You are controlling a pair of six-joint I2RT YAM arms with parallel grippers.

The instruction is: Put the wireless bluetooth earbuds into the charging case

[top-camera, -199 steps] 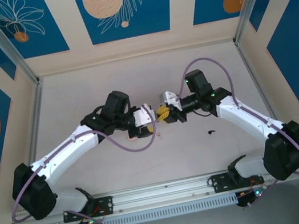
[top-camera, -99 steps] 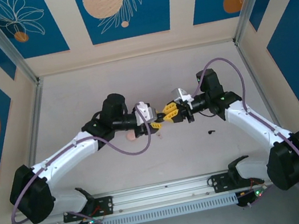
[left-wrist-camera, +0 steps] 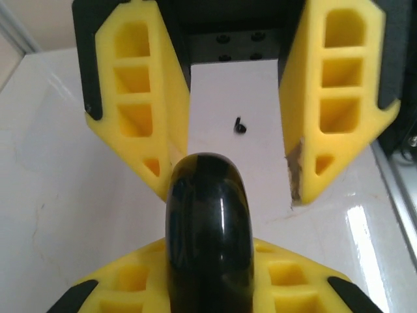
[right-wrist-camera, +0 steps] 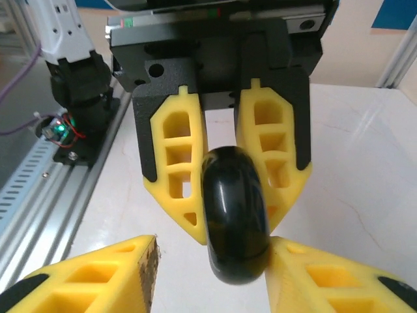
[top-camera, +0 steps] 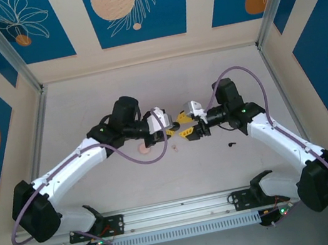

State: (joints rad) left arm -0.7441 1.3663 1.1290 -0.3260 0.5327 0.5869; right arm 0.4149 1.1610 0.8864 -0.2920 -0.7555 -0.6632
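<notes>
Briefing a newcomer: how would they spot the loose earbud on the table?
Follow the right arm toward mid-table. On its inner, near side the earbud lies alone: a tiny black speck, unlike the glossy round charging case clamped in the left gripper.

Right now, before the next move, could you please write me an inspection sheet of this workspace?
Surface: pale glossy table.
Job's things: black charging case is held above the table between the two arms; one earbud lies on the table near the right arm.
Clutter: a small pink spot lies under the left arm; what it is cannot be told.
Grippers: left gripper is shut on the charging case; right gripper is open, with its fingers on either side of the case.
Cables: one purple cable loops under the left arm, and another cable arches over the right arm.
Surroundings: blue and cream patterned walls; metal rail at the near edge.
</notes>
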